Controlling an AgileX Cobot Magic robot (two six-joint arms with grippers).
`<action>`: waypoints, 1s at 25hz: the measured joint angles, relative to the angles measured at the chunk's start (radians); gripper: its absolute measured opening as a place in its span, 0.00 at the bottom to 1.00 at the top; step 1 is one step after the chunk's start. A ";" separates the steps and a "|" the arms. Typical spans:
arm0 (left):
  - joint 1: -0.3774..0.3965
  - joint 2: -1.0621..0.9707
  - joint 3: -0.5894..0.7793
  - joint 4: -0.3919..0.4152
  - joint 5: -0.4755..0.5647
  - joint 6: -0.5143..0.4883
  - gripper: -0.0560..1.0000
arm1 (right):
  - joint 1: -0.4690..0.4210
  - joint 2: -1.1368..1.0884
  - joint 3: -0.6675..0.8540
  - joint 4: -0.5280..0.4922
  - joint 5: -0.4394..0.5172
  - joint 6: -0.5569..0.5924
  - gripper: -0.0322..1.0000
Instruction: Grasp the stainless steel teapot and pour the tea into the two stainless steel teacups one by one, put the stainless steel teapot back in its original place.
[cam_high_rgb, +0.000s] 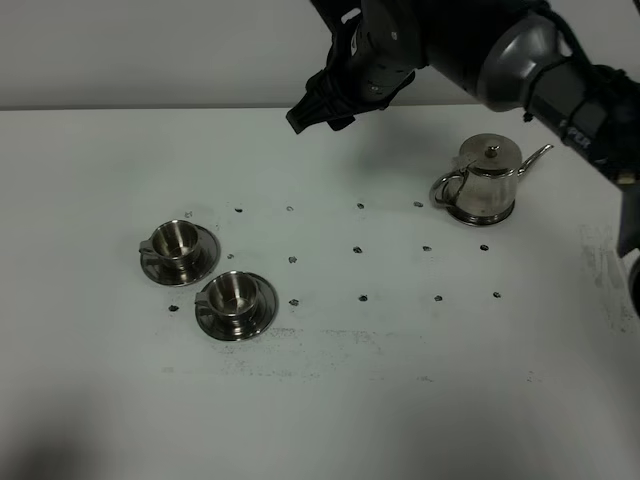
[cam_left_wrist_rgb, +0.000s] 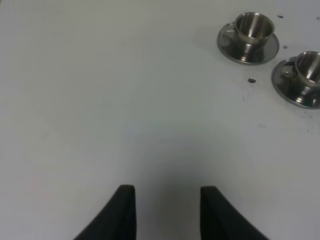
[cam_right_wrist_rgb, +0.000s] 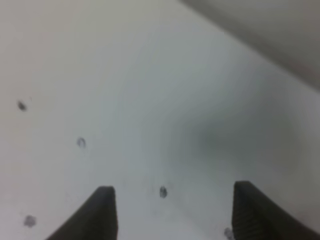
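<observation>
While the right gripper (cam_high_rgb: 305, 117) gapes wide and the left gripper (cam_left_wrist_rgb: 167, 207) narrowly, both empty, a skewed pinch on the shiny squat steel teapot (cam_high_rgb: 488, 180) may tip it over.

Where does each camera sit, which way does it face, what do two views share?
Exterior high: mounted high, looking down at table, teapot, two teacups; right arm shows.
Left wrist: on left arm, facing the teacups; left fingers show.
Right wrist: on right arm, facing dotted table; right fingers show.
Shared: exterior high and left wrist both show teacups.
</observation>
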 joint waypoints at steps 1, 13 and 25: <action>0.000 0.000 0.000 0.000 0.000 0.000 0.40 | -0.007 0.026 -0.006 0.010 0.005 -0.003 0.50; 0.000 0.000 0.000 0.000 0.000 0.000 0.40 | -0.085 0.163 -0.007 -0.009 0.044 -0.013 0.50; 0.000 0.000 0.000 0.000 0.000 0.000 0.40 | -0.126 0.177 -0.009 -0.051 0.175 -0.077 0.50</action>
